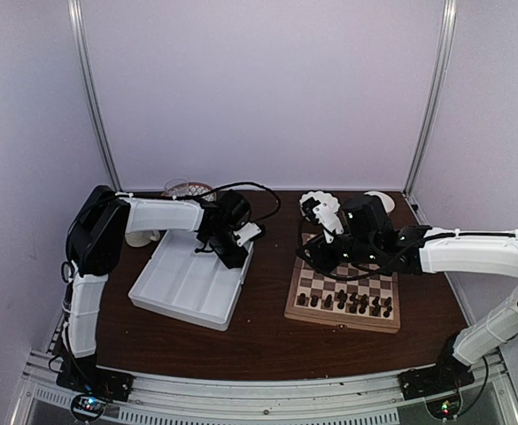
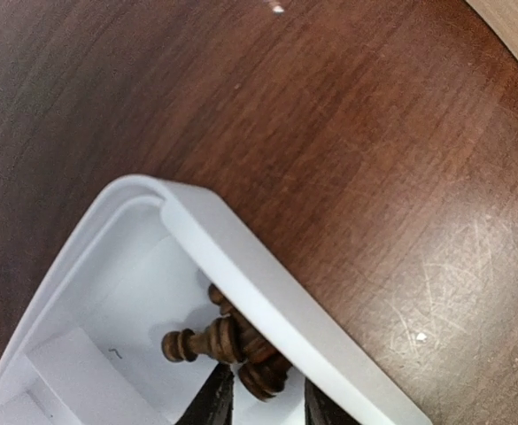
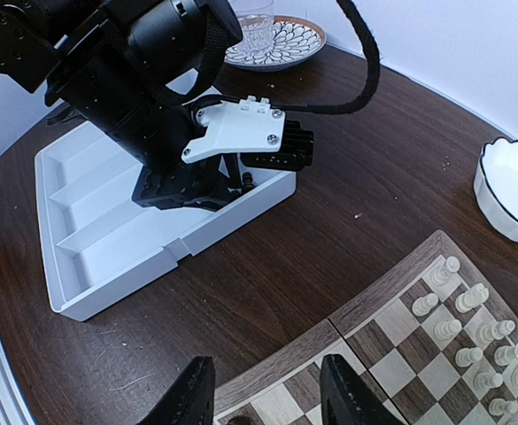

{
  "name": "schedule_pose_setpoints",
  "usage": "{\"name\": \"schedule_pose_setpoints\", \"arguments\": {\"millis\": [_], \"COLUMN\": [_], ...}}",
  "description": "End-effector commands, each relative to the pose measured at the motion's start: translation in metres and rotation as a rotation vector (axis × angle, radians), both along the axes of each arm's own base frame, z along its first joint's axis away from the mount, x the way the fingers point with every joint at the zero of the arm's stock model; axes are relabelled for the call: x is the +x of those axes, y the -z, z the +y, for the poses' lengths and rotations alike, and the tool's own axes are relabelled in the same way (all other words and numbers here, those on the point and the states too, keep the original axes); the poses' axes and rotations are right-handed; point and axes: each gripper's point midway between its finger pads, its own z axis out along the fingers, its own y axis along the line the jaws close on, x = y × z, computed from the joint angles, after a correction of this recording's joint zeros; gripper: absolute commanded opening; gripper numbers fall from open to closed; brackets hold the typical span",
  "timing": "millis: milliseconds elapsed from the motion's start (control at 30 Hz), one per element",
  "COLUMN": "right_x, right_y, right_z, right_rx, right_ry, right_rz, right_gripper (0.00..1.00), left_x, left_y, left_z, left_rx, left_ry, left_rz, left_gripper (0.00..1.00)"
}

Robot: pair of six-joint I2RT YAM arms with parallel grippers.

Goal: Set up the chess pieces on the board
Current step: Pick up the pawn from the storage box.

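Several dark brown chess pieces lie heaped in the far right corner of the white tray. My left gripper reaches down into that corner, its jaws standing open on either side of one piece's round base, with a gap still showing. Several more dark pieces stand along the near rows of the board. My right gripper hovers open over the board's left corner, holding nothing. A dark piece top peeks in at the frame's bottom edge. Cream chessmen stand on the far side.
The divided tray sits left of the board on the dark wooden table. A patterned plate with a glass stands at the back, and a white scalloped bowl behind the board. The left arm looms over the tray's corner.
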Motion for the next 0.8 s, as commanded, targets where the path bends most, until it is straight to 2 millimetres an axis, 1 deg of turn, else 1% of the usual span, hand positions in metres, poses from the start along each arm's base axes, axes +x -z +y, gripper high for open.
{"name": "schedule_pose_setpoints", "arguments": {"millis": [0,67,133,300,433,567,633,767], "right_x": [0.000,0.000,0.000,-0.001,-0.001,-0.001,-0.001,-0.001], "right_y": [-0.009,-0.010,-0.010,-0.010,-0.010,-0.009,-0.009,-0.009], "right_z": [0.007,0.007,0.007,0.007,0.008,0.009,0.009,0.010], "right_rx": [0.023,0.025,0.025,0.025,0.025,0.026,0.027,0.030], "right_ry": [-0.017,-0.018,-0.019,-0.020,-0.021,-0.026,-0.028,-0.028], "right_rz": [-0.013,-0.013,-0.012,-0.013,-0.010,-0.007,-0.006,-0.005], "right_gripper": [0.43,0.43,0.43,0.43,0.44,0.44,0.43,0.44], "left_x": [-0.021,-0.022,-0.022,-0.013,-0.011,-0.010,-0.013,-0.016], "left_y": [0.016,0.015,0.013,0.005,-0.011,-0.031,-0.038,-0.043], "left_z": [-0.016,-0.017,-0.017,-0.007,0.004,0.011,0.015,0.024], "left_rx": [-0.035,-0.041,-0.041,-0.012,-0.009,-0.049,-0.063,-0.068], "left_ry": [0.080,0.084,0.079,0.002,-0.059,-0.106,-0.125,-0.168], "left_rz": [0.108,0.116,0.112,0.068,0.021,-0.043,-0.056,-0.068], "left_gripper": [0.25,0.21,0.19,0.18,0.18,0.18,0.18,0.18]}}
